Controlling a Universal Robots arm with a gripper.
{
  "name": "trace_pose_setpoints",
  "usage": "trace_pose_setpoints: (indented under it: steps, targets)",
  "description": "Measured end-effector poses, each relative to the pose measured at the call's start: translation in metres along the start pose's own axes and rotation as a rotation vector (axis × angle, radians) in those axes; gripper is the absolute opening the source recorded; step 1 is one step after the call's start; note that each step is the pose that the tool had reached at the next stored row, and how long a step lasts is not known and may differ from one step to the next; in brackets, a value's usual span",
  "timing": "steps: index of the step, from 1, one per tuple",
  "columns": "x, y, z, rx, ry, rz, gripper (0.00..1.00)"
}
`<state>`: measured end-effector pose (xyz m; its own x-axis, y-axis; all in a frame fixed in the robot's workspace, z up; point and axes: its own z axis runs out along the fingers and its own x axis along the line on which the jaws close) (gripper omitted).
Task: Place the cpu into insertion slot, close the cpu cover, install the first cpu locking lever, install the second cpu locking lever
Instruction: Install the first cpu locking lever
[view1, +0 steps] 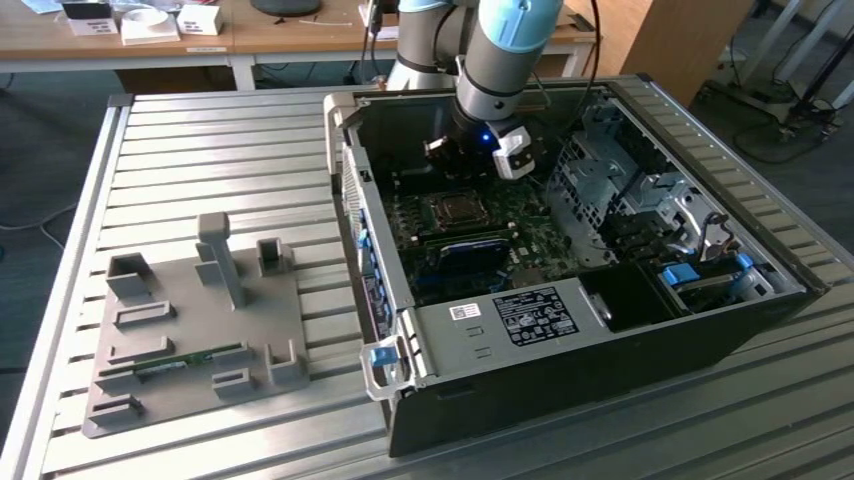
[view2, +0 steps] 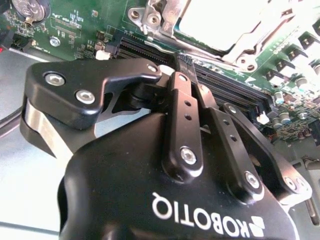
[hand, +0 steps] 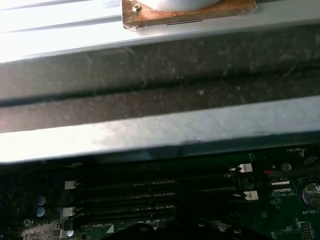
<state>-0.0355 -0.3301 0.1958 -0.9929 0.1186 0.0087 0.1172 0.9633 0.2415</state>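
Both my fingers (view2: 184, 107) look pressed together on nothing as my gripper (view2: 181, 59) hangs just beside the cpu cover (view2: 227, 37), seemingly shut over the cpu; thin stiff metal, best nudged by its edge.

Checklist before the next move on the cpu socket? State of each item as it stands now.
1. cpu in the socket: ok, silvery top sits inside the frame.
2. cpu cover down over it: ok, looks flat in the exterior view.
3. Locking levers latched: cannot tell.
4. gripper off the socket: ok, it is over the memory slots beside it.
5. Anything in the gripper: no.
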Motion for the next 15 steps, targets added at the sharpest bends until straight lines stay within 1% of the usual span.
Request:
trace_pose_setpoints:
  steps: [15]
  targets:
    - [-0.0001, -0.0006, 0.0026, -0.0002, -0.0002, 0.0, 0.11]
